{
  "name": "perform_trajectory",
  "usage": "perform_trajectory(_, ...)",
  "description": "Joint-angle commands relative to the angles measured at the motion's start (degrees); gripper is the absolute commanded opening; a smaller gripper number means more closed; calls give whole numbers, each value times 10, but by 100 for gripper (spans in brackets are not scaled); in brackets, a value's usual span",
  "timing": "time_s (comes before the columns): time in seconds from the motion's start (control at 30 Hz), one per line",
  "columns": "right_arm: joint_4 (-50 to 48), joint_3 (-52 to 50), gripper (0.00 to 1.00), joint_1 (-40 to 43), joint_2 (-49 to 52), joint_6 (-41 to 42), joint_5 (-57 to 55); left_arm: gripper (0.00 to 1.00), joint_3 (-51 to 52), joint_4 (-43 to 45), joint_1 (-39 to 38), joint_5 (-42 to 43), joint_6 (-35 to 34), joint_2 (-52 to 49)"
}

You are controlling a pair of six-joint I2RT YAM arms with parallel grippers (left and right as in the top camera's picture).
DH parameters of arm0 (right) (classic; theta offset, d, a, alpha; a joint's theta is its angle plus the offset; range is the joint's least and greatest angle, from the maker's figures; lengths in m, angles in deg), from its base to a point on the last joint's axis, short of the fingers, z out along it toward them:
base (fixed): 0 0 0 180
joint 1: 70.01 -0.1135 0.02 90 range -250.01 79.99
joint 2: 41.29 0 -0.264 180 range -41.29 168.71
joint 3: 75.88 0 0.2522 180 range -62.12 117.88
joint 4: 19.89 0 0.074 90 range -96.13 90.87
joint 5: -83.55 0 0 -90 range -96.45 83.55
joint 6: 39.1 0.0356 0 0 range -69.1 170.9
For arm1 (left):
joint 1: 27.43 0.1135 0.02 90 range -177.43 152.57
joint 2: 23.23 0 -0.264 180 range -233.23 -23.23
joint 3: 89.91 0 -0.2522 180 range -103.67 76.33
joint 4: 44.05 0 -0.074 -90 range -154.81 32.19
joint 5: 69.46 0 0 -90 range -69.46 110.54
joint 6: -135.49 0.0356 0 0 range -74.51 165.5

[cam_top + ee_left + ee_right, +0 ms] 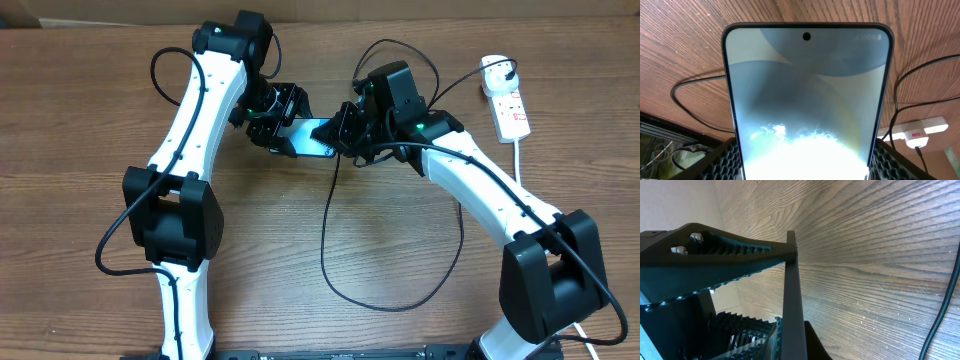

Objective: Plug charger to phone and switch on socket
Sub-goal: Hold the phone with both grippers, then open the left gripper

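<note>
The phone [312, 132] is held above the table with its blue screen up, and my left gripper [278, 120] is shut on its long edges. In the left wrist view the phone [805, 100] fills the frame between the ribbed fingers [725, 162]. My right gripper [346, 132] is shut at the phone's right end. The black charger [327, 230] cable runs up into it, but the plug tip is hidden. The right wrist view shows the phone [792, 295] edge-on. The white socket [510, 105] lies at the far right.
The charger cable loops wide over the table in front of the arms [400, 305] and passes behind the phone [695, 85]. The socket's thick white cord [520, 160] runs toward the front. The socket [915, 131] also shows at the right of the left wrist view.
</note>
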Motion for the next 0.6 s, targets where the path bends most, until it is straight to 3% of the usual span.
perform_trajectory(0.0, -3, -3, 4, -6, -1, -22, -5, 4, -19, -6, -4, 27, 1, 0)
perform_trajectory(0.17, -3, -3, 4, -6, -1, -22, -5, 11, -19, -5, -4, 27, 5, 0)
perform_trajectory(0.57, -3, -3, 4, -6, -1, -22, -5, 40, -19, -5, -4, 27, 30, 0)
